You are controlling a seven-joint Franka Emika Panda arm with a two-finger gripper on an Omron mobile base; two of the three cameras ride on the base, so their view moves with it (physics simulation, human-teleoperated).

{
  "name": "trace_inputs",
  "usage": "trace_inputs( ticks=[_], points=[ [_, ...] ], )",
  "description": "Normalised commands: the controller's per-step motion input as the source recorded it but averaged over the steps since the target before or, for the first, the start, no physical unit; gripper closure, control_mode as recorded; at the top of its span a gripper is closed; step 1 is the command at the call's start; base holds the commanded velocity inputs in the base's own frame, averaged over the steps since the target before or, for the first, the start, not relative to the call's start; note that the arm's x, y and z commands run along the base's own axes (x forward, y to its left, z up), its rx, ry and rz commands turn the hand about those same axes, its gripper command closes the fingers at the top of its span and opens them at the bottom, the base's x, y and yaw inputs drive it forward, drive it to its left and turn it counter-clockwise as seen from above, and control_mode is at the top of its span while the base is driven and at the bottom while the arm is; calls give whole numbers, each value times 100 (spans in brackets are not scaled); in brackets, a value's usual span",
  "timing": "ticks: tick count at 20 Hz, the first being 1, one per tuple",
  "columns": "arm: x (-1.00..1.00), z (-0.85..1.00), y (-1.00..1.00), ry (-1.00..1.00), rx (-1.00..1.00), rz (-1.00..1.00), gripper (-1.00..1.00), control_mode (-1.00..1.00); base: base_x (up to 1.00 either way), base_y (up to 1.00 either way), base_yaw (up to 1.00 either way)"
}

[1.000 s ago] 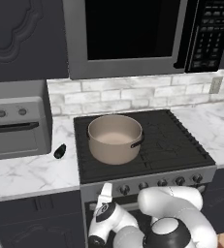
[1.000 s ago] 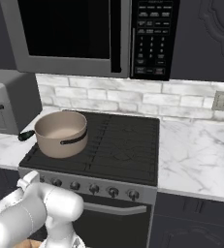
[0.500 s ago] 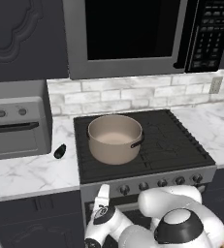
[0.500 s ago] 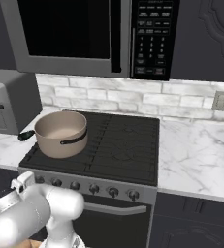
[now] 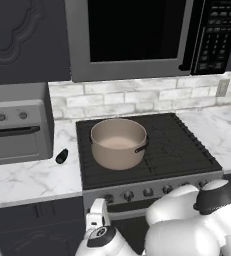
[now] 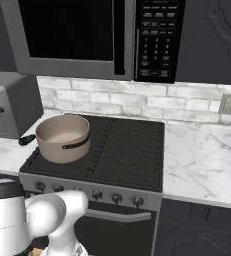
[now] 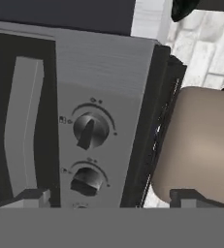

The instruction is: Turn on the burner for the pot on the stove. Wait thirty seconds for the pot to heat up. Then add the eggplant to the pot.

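The claw [image 7: 106,197] stands open and empty, its fingertips [image 7: 33,196] wide apart before the stove [image 7: 99,63] front. A knob [image 7: 90,131] sits just ahead between them; the pot [image 7: 200,145] lies beyond, to one side.

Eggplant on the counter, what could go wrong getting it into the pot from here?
The eggplant is small, glossy and lies close to the toaster oven, so a grasp may slip or bump the oven. The open gripper sits right by the knobs of the stove; pulling away carelessly could nudge one.
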Motion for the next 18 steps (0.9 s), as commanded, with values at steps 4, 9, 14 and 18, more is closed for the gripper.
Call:
trace_inputs(
  ticks=[4,9,14,18],
  points=[
    [-37,75,50,0,-2,3,-100,-100,0,0,0],
    [-5,32,35,-1,0,1,-100,-100,0,0,0],
    [0,0,0,0,0,0,-100,-100,0,0,0],
    [0,0,0,0,0,0,-100,-100,0,0,0]
  ],
)
